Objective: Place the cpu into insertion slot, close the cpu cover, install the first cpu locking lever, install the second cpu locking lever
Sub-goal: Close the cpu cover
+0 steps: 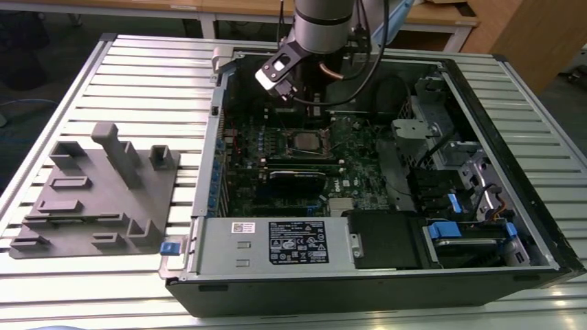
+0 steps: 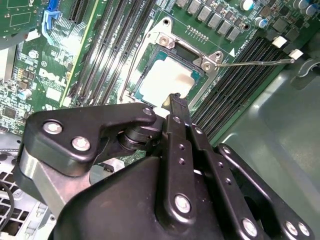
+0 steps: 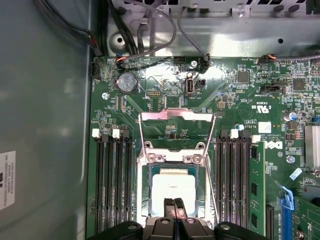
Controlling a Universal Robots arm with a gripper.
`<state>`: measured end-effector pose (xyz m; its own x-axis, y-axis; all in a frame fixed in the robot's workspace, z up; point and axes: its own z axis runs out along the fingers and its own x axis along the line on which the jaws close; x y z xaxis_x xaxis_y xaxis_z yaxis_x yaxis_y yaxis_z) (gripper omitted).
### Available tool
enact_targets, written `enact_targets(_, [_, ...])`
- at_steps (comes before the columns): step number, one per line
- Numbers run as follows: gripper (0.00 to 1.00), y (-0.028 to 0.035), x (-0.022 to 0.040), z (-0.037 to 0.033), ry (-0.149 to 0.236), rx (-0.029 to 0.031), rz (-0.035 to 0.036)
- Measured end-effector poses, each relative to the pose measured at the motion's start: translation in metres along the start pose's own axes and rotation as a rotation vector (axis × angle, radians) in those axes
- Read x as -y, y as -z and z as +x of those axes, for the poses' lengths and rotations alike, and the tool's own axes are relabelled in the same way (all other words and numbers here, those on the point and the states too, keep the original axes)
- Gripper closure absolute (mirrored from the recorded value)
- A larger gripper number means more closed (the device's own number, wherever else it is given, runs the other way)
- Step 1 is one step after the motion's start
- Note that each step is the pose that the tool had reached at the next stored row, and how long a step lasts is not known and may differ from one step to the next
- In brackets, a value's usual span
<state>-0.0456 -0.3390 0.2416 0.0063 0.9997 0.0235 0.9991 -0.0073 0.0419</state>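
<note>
Black tower computer case (image 1: 367,297) lies on its side, open, on a slatted metal worktop (image 1: 137,75). A grey moulded parts fixture (image 1: 101,192) rests on the slats to the exterior view's left of the case. The arm reaches down into the case over the green motherboard (image 3: 235,100). The small flat square cpu with a dull silver-grey top (image 3: 174,184) is seated in the square insertion slot with a silvery rim (image 3: 146,192). It lies flat, metal face up. It is close to square, so no long axis is marked, and its edges run parallel to the long black memory slots (image 3: 115,185) that flank the socket on both sides. The thin silver cpu cover frame (image 3: 177,116) is open. It is hinged at the socket edge away from the pincer and swung up and back, so the board shows through its square window. A thin steel locking lever (image 2: 255,62) stands free, running from a socket corner out across the memory slots. The black pincer (image 3: 174,204) hangs over the cpu's edge opposite the hinge, fingertips pressed together and gripping nothing. Whether the tips touch the metal top cannot be told in either wrist view.
</note>
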Motion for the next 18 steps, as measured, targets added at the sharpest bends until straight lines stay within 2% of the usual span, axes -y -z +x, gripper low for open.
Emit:
enact_targets(7, [0.89, 0.0081, -0.0003, 0.0002, 0.000, 0.0000, 0.0000])
enact_targets(15, [0.89, 0.0247, -0.0010, 0.0006, 0.000, 0.0000, 0.0000])
enact_targets(18, [0.89, 0.0265, -0.0011, 0.0006, 0.000, -0.0002, -0.0001])
